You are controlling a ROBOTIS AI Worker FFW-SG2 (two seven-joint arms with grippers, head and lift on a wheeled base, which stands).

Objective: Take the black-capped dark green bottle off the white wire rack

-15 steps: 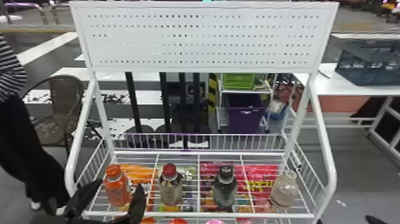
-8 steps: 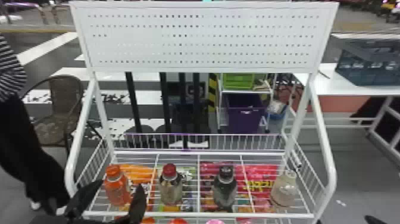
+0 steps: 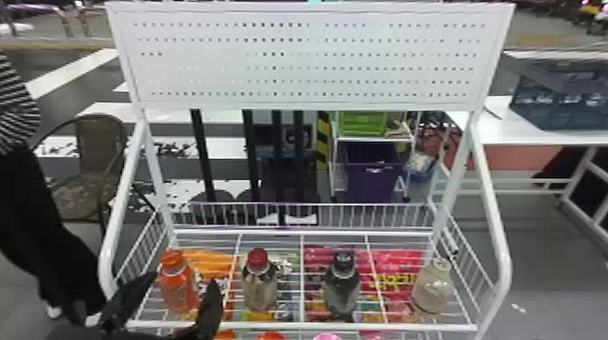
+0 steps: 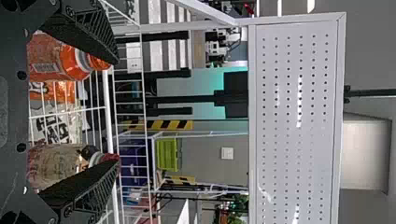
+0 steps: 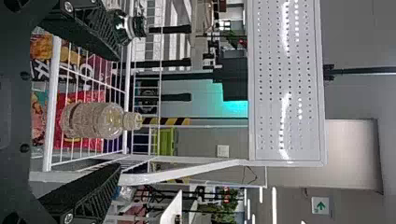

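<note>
In the head view's lower middle we see the black-capped bottle (image 3: 342,291) upright, cap topmost, long axis vertical. Our left gripper (image 3: 185,279) and right gripper (image 5: 118,112) both gape.

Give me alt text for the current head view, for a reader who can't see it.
The black-capped dark green bottle stands on a white wire rack, third from left in a row of four, after an orange bottle and a red-capped bottle, before a pale bottle. The robot's left hand is open near the orange bottle.
</note>
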